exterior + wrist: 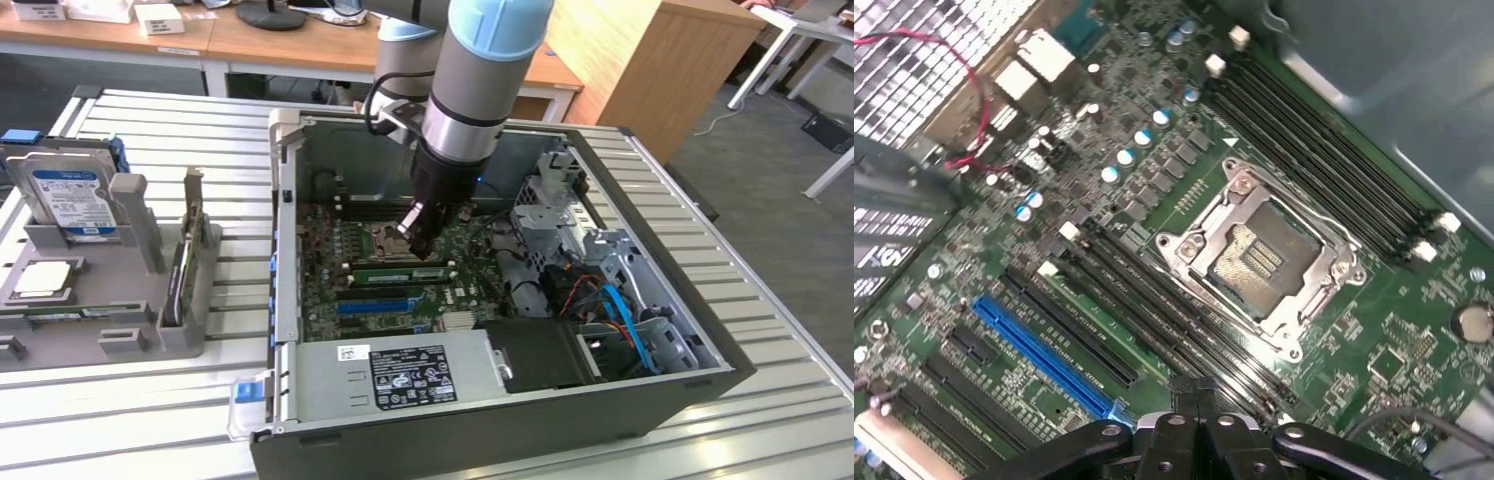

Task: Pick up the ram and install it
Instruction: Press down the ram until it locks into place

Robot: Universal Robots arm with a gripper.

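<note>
Hovering inside the open computer case [587, 150], the tool [424, 250] sits low over the motherboard [461, 235] with its jaws drawn together; nothing seen between them. The ram [400, 271] — a thin green stick — lies along a memory slot just in front of the tool tip, near the blue slot [374, 304].

Wrist view: closed fingers [1199, 420] above the black memory slots [1144, 310], beside the CPU socket [1264, 255]. Judgement — ram is light, stiff, fragile; hold its long edges, not the chips.
</note>
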